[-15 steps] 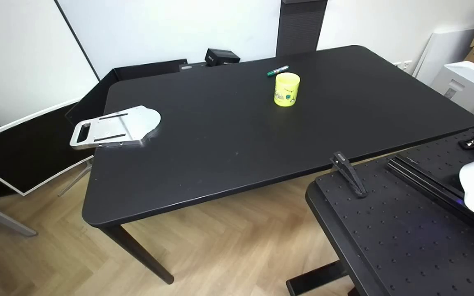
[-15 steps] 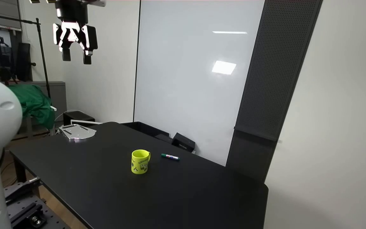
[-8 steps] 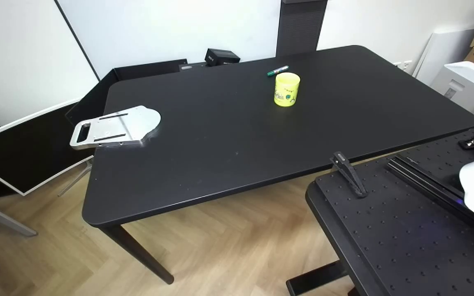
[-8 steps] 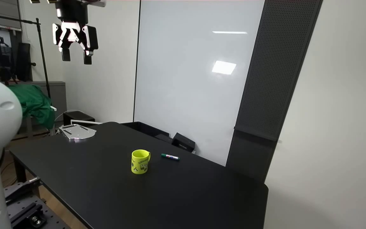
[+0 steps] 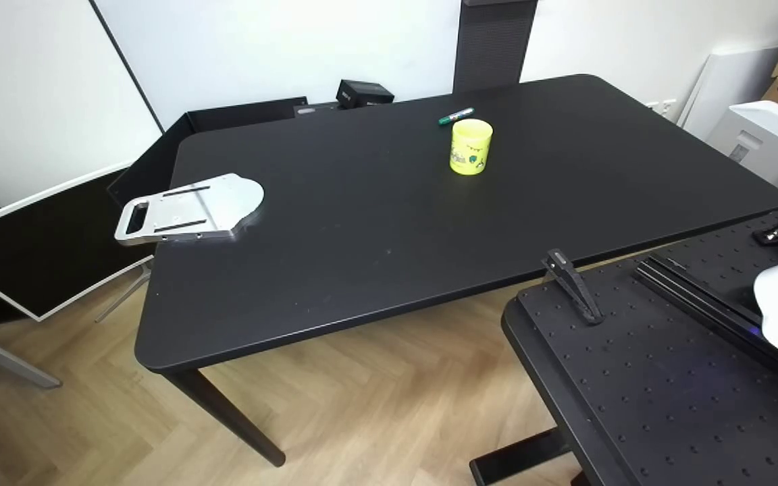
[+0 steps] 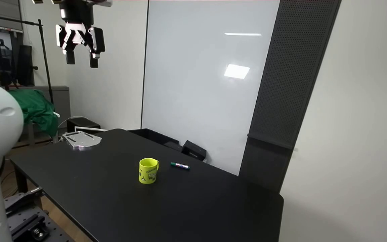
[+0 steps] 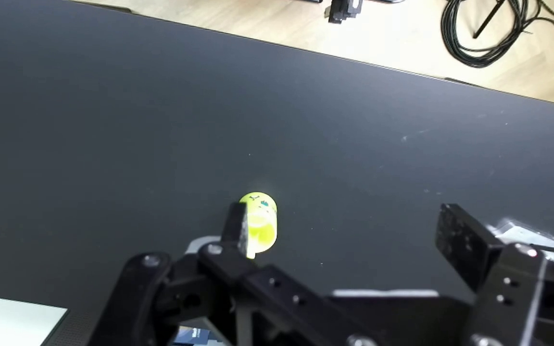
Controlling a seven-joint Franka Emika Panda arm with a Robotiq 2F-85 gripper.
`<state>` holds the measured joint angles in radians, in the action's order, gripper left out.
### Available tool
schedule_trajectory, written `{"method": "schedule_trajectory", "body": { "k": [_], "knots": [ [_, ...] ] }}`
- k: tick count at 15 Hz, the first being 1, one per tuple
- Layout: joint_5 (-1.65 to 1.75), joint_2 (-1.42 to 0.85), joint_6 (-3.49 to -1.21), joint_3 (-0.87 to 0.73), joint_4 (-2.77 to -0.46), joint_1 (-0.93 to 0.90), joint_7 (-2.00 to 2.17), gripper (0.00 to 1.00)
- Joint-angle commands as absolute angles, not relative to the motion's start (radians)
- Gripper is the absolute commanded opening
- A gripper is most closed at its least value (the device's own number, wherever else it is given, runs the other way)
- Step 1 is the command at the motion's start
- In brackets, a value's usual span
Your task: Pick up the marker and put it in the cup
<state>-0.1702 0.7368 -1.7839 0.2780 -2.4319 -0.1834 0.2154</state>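
Marker lies flat on the black table at the lower center of the frame in an exterior view, near but apart from the yellow cup, which stands upright to its left. At the upper left of that frame hangs the gripper, its fingers spread wide and holding nothing. In the wrist view, at lower center, one finger partly covers the cup.
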Motion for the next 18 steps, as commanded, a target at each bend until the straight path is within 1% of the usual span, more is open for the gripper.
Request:
{"method": "schedule_trajectory", "body": {
  "k": [1, 3, 6, 13, 18],
  "knots": [
    [-0.159, 0.679, -1.807, 0.255, -2.348, -0.183, 0.165, 1.0],
    [-0.104, 0.664, -1.816, 0.258, -2.309, -0.155, 0.157, 1.0],
    [-0.071, 0.613, -1.916, 0.291, -2.285, -0.143, 0.206, 1.0],
    [-0.006, 0.547, -2.13, 0.255, -2.279, -0.116, 0.187, 1.0],
    [0.05, 0.479, -2.233, 0.247, -2.259, -0.076, 0.207, 1.0]
  ]
}}
